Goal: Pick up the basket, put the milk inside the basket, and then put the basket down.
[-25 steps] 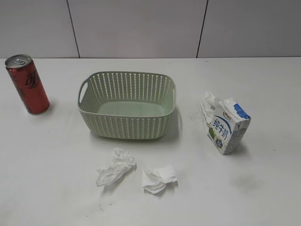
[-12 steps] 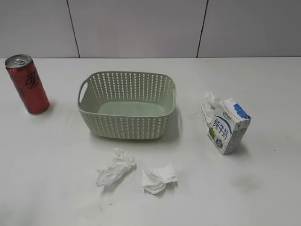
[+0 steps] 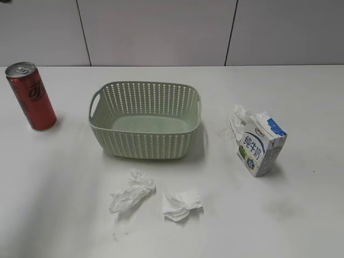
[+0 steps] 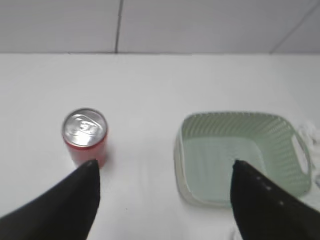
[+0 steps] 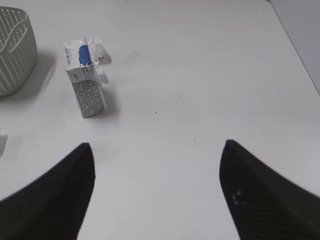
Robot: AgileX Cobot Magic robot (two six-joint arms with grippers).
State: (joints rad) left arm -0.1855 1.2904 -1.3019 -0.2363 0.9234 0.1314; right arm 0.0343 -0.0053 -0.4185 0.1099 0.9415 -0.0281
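Tabletop scene with both grippers held above the surface, each with its jaws spread wide and holding nothing.

The pale sage-green perforated plastic basket [image 3: 145,119] stands upright and empty at the middle of the white table [image 3: 301,215]; the small white milk carton with a blue top [image 3: 261,143] stands upright well to its right, apart from it, with a crumpled white tissue [image 3: 237,120] touching its far side. A red soda can [image 3: 30,96] stands upright to the left of the basket, and two more crumpled white tissues [image 3: 132,191] [image 3: 181,205] lie side by side in front of the basket. The left gripper [image 4: 165,165] hangs above the gap between can and basket; the right gripper [image 5: 157,150] hangs over bare table, to the right of the carton.
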